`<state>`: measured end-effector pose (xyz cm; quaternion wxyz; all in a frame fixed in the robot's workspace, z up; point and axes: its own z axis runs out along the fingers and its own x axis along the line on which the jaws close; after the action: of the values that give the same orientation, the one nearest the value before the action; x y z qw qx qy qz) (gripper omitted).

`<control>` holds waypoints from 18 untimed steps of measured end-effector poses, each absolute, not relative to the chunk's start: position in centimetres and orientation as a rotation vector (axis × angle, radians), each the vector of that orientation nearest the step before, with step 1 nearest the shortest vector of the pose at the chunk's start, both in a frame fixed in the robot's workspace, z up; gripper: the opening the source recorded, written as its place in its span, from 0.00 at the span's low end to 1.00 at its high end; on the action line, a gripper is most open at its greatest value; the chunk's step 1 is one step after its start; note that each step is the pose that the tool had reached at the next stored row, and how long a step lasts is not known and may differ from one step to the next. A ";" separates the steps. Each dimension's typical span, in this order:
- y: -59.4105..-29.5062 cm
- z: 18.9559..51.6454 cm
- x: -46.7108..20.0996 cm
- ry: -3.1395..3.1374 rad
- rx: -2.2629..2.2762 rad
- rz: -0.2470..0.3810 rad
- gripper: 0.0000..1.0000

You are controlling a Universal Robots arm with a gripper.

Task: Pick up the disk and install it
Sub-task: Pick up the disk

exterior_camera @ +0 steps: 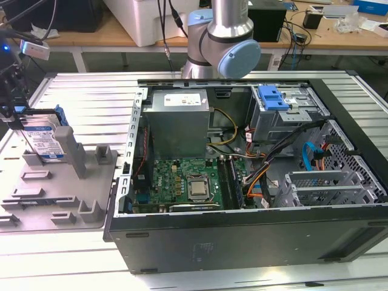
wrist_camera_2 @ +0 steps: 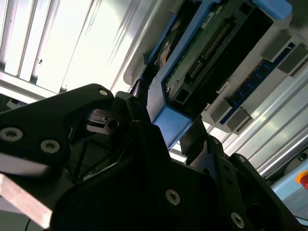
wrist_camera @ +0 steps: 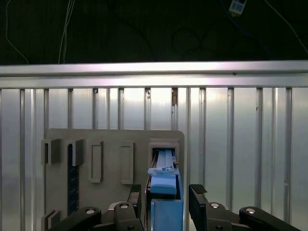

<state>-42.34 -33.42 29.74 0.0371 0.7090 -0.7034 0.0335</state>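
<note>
Disk: the disk (exterior_camera: 43,138) stands on its edge in a slot of the grey holder plate (exterior_camera: 60,194). The plate lies just beside the computer case (exterior_camera: 242,242), on the exterior view's left of it.
Disk, details: a blue frame runs around its edge. The white-and-blue label shows in the exterior view, and the second wrist view shows the green circuit board side (wrist_camera_2: 207,48).
Gripper: the gripper (exterior_camera: 13,112) is at the upper part of the disk, on the side away from the case.
Fingers: in both wrist views the black fingers (wrist_camera: 135,194) (wrist_camera_2: 199,139) are one on each side of the blue frame. They stand a little clear of it, so they are not yet grasping the disk (wrist_camera: 164,166).
Holder plate: it has more slots and upright blocks. A tall grey post (exterior_camera: 73,151) stands just beside the disk, on the side toward the case.
Tabletop: the ribbed metal tabletop (exterior_camera: 91,91) carries the plate and the case.
Case: it lies open. Inside are a green board (exterior_camera: 182,182) and a grey box (exterior_camera: 179,121), with a blue bracket (exterior_camera: 273,97) on a metal cage in the part far from the plate.
Arm: its base (exterior_camera: 218,36) rises behind the case.
</note>
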 end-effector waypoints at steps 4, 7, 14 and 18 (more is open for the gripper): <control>-33.4 29.7 -42.3 -2.159 2.176 0.103 0.51; -33.4 29.7 -42.3 -2.159 2.176 0.103 0.43; -33.5 29.5 -42.3 -2.158 2.176 0.105 0.43; -33.6 29.5 -42.3 -2.158 2.175 0.106 0.43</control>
<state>-42.35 -33.58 29.51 0.0381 0.7090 -0.7034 0.0346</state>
